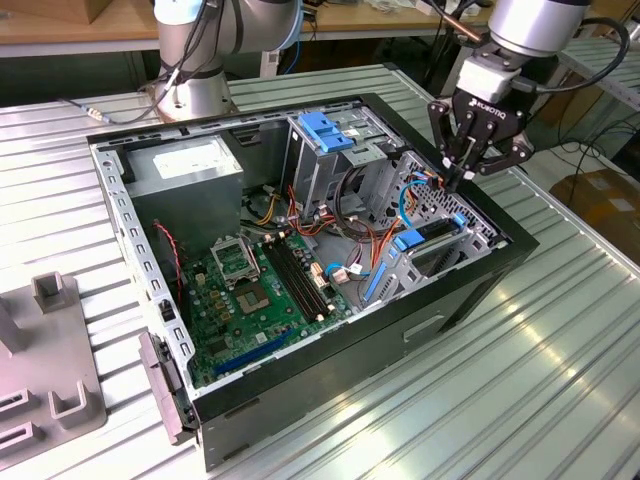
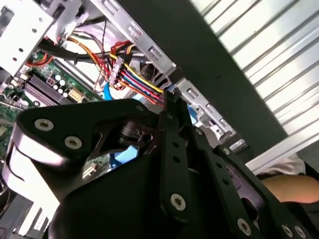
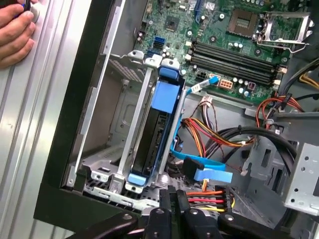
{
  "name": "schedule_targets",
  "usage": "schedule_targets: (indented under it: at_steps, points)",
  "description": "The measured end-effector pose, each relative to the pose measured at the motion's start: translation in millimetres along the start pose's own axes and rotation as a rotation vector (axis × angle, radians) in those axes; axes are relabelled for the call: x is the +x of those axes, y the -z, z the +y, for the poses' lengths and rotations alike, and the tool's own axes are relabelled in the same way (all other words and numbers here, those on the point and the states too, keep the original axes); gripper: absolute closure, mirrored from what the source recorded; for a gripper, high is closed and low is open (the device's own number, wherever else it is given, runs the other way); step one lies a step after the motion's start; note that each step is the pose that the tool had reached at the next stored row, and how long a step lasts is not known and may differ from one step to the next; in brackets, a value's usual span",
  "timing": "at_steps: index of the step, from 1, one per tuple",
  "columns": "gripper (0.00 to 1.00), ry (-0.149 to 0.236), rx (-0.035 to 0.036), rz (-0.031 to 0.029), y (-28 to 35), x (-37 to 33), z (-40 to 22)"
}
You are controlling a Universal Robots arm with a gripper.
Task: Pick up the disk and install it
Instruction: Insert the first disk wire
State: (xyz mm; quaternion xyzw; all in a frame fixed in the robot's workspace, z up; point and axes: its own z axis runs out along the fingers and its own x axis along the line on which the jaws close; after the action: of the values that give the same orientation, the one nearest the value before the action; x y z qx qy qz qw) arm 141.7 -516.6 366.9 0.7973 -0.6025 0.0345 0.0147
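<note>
The disk (image 1: 438, 233), a dark slab in a bright blue frame, sits in the drive bay at the corner of the open computer case (image 1: 470, 290) on the exterior view's right. In the first wrist view the disk (image 3: 152, 142) stands on edge between the bay's metal rails. My gripper (image 1: 457, 180) hangs just above the disk's far end with its black fingers (image 2: 174, 149) pressed together and nothing between them. Whether the tips touch the disk's frame I cannot tell. The gripper (image 3: 175, 211) is close to the disk's blue end tab.
A tall metal cage with a blue clip (image 1: 325, 130) stands beside the bay. Coloured wires (image 3: 219, 134) and a blue cable (image 3: 209, 174) lie next to the disk. The motherboard (image 1: 250, 290) covers part of the case floor. A person's hand (image 3: 15, 30) rests outside the case. A grey fixture (image 1: 50, 370) sits at the exterior view's left.
</note>
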Motion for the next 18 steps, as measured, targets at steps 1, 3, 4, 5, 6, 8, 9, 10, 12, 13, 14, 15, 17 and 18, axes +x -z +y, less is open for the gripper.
schedule_targets:
  at_steps: [1,3,4,5,6,8,9,10,12,13,14,15,17,18]
  points:
    - [0.84,-0.015,-0.0012,0.0004,-0.1,0.0,0.0]
    - [0.84,-0.072,-0.0054,0.0014,-0.5,-0.1,0.1]
    - [0.84,-0.089,-0.0066,0.0016,-0.7,-0.1,0.1]
    - [0.84,-0.119,-0.0088,0.0021,-1.1,-0.1,0.1]
    - [0.84,-0.141,-0.0104,0.0026,-1.3,-0.1,0.1]
    - [0.84,-0.191,-0.0141,0.0035,-1.5,-0.2,0.1]
    - [0.84,-0.206,-0.0151,0.0037,-1.7,-0.2,0.1]
    - [0.84,-0.224,-0.0165,0.004,-1.8,-0.2,0.1]
    - [0.84,-0.245,-0.0178,0.0043,-2.4,-0.1,0.3]
    - [0.84,-0.245,-0.0177,0.0025,-2.9,1.2,0.8]
    - [0.84,-0.246,-0.0164,-0.006,-3.2,3.2,1.4]
    - [0.84,-0.246,-0.0147,-0.0171,-3.5,5.0,2.1]
    - [0.84,-0.247,-0.0097,-0.0496,-4.0,8.4,3.7]
    - [0.84,-0.247,-0.0075,-0.0637,-4.1,9.8,4.4]
